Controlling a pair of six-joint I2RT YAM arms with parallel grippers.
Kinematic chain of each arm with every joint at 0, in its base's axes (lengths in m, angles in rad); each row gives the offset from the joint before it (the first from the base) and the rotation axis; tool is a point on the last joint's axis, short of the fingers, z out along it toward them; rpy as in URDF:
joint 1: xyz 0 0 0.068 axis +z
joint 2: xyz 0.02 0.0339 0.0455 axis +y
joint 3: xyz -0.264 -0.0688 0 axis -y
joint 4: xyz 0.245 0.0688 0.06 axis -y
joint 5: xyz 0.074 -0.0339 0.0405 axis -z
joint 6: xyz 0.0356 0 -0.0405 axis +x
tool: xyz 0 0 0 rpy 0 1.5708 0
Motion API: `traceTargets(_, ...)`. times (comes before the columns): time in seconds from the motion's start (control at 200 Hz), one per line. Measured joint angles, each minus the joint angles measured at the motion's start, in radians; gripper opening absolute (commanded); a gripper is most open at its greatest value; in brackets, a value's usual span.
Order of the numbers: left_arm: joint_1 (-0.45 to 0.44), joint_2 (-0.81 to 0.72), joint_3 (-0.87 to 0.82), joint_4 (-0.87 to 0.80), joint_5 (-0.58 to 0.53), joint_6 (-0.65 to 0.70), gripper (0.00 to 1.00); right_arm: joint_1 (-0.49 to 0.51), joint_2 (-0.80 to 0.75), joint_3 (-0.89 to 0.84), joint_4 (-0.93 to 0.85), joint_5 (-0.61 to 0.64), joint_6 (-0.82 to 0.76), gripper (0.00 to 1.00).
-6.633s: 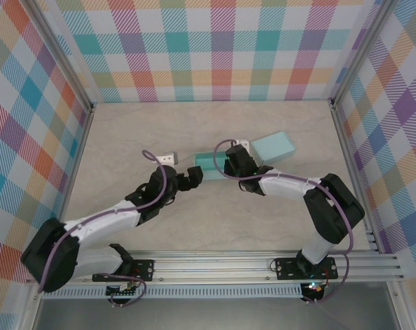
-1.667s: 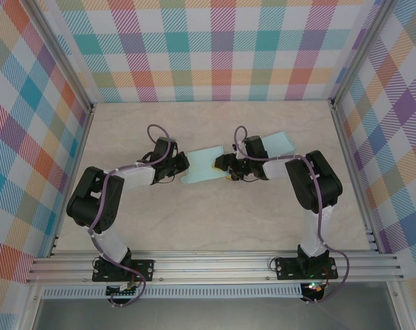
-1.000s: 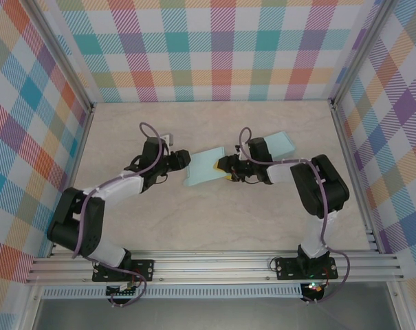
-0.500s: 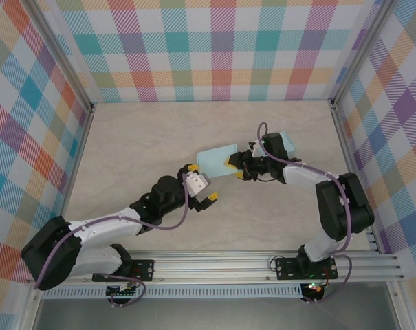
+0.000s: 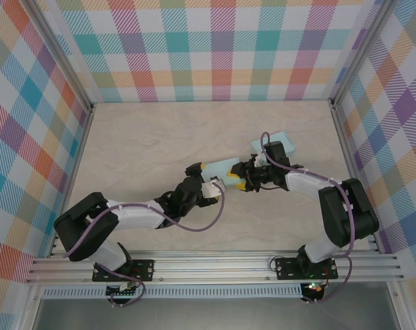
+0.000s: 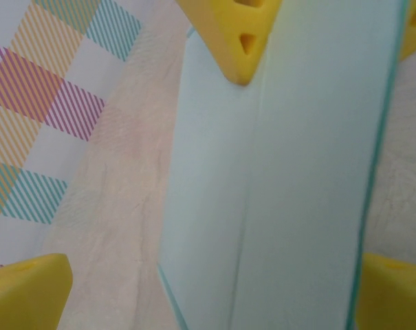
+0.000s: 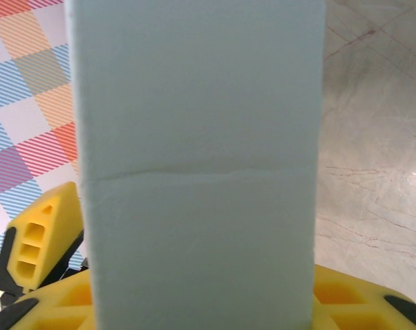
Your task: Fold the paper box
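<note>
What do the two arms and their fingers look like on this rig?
The left arm and right arm match: smooth white link shells between bulky black joints. A purple cable loops loosely along each. The fingers are bright yellow wedge-shaped blocks with moulded recesses, on black mounts.

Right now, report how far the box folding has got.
Done: the paper box is folded up, with its lid over it. In hand: the right gripper clamps one end, and the left gripper straddles the other, jaws open. To do: pressing the lid shut and setting the box down.
</note>
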Motion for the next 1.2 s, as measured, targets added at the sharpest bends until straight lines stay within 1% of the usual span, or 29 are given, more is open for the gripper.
traceTargets(0.2, -0.005, 0.073, 0.071, -0.029, -0.030, 0.045, 0.87, 0.004, 0.000, 0.000, 0.017, 0.000, 0.015, 0.42)
traceTargets(0.275, -0.005, 0.074, 0.076, -0.039, -0.033, 0.050, 0.85, 0.004, 0.000, 0.000, 0.021, 0.001, 0.022, 0.43)
traceTargets(0.38, -0.006, 0.074, 0.076, -0.045, -0.035, 0.056, 0.74, 0.004, 0.000, 0.000, 0.028, 0.000, 0.031, 0.43)
traceTargets(0.465, -0.010, 0.074, 0.079, -0.055, -0.040, 0.065, 0.72, 0.004, 0.000, 0.000, 0.035, -0.002, 0.034, 0.44)
traceTargets(0.52, -0.010, 0.074, 0.085, -0.070, -0.043, 0.064, 0.68, 0.005, 0.000, 0.000, 0.035, -0.003, 0.037, 0.45)
traceTargets(0.545, -0.010, 0.074, 0.088, -0.077, -0.044, 0.064, 0.65, 0.004, 0.000, 0.000, 0.036, -0.003, 0.037, 0.45)
traceTargets(0.645, -0.012, 0.074, 0.098, -0.111, -0.041, 0.061, 0.62, 0.005, 0.000, 0.000, 0.035, -0.003, 0.037, 0.48)
traceTargets(0.685, -0.012, 0.073, 0.105, -0.131, -0.040, 0.060, 0.59, 0.005, -0.003, 0.000, 0.030, -0.003, 0.036, 0.49)
traceTargets(0.76, -0.012, 0.065, 0.119, -0.182, -0.028, 0.058, 0.57, 0.008, -0.016, 0.000, 0.015, -0.008, 0.030, 0.52)
traceTargets(0.825, -0.011, 0.049, 0.137, -0.241, -0.019, 0.051, 0.43, 0.011, -0.031, 0.000, -0.005, -0.010, 0.024, 0.54)
traceTargets(0.86, -0.012, 0.039, 0.150, -0.281, -0.011, 0.050, 0.40, 0.012, -0.038, 0.000, -0.012, -0.010, 0.019, 0.55)
traceTargets(1.005, -0.011, -0.001, 0.206, -0.441, 0.032, 0.045, 0.40, 0.012, -0.071, 0.007, -0.063, -0.009, -0.011, 0.63)
traceTargets(1.07, -0.011, -0.013, 0.240, -0.517, 0.051, 0.037, 0.37, 0.012, -0.086, 0.017, -0.099, -0.002, -0.035, 0.69)
traceTargets(1.145, -0.010, -0.022, 0.279, -0.604, 0.070, 0.029, 0.37, 0.011, -0.106, 0.029, -0.143, 0.010, -0.064, 0.76)
traceTargets(1.2, -0.005, -0.023, 0.312, -0.676, 0.087, 0.017, 0.37, 0.011, -0.130, 0.036, -0.182, 0.023, -0.086, 0.79)
